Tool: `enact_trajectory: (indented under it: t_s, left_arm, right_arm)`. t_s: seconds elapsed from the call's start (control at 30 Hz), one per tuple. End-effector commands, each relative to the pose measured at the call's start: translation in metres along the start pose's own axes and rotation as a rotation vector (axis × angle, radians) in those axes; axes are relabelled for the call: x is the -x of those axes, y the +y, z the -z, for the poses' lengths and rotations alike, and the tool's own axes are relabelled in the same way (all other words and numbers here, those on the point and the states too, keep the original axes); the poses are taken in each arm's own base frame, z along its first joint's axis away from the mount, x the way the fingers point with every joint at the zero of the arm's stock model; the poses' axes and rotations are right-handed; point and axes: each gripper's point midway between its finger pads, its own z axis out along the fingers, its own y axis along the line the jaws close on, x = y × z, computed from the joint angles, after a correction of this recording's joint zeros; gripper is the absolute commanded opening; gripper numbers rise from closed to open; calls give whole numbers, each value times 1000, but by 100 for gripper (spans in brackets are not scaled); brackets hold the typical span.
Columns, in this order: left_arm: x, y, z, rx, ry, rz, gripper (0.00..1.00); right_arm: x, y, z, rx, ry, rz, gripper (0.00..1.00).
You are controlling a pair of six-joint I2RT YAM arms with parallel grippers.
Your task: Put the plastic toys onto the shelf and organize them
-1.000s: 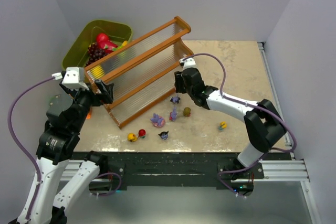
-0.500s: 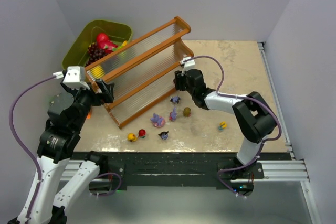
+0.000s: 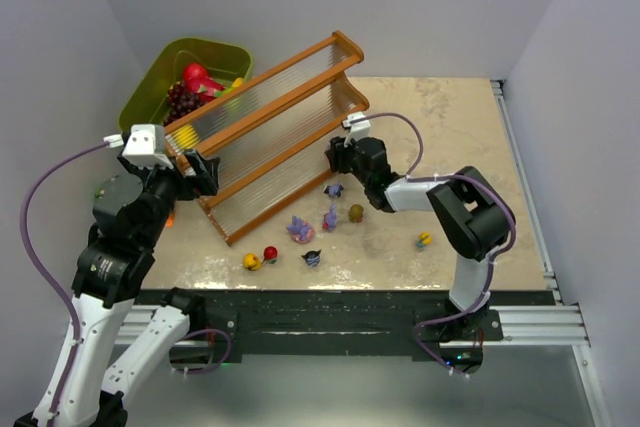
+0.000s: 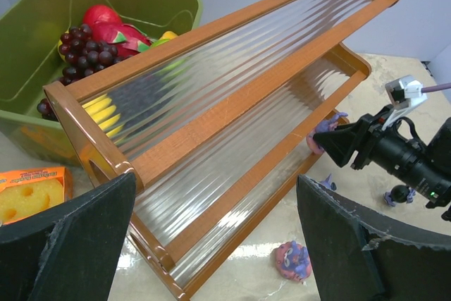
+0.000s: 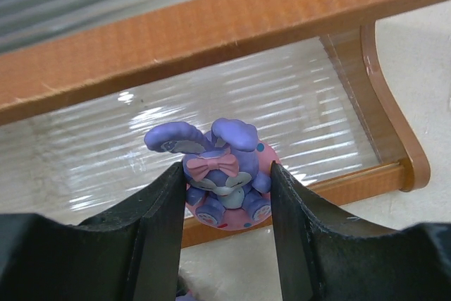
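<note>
Squarely between matte black fingers (image 5: 158,234) — glossy long-eared bunny (image 5: 224,174).

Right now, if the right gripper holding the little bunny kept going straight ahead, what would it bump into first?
Probably the shelf: the right gripper, shut on the purple bunny, faces its lowest tier's clear ribbed panel; depth is hard to judge.
</note>
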Motion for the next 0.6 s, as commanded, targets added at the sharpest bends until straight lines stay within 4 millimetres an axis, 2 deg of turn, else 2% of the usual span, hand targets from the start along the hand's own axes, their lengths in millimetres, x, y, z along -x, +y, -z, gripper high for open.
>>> enact_trajectory:
  t_s: [0.0,0.4,0.57]
  left_arm:
    - [20,-8,4,-36,-66,27,100]
    - [30,-18,11,-89,-92,41,100]
    - [39,-23,18,-119,-114,49,100]
  right_arm:
    - [26,1,-5,8,-120,-39,0]
    - [30,-5,-12,-21,-158,-42,0]
    - [28,-4,-19,-23,-135,-29,6]
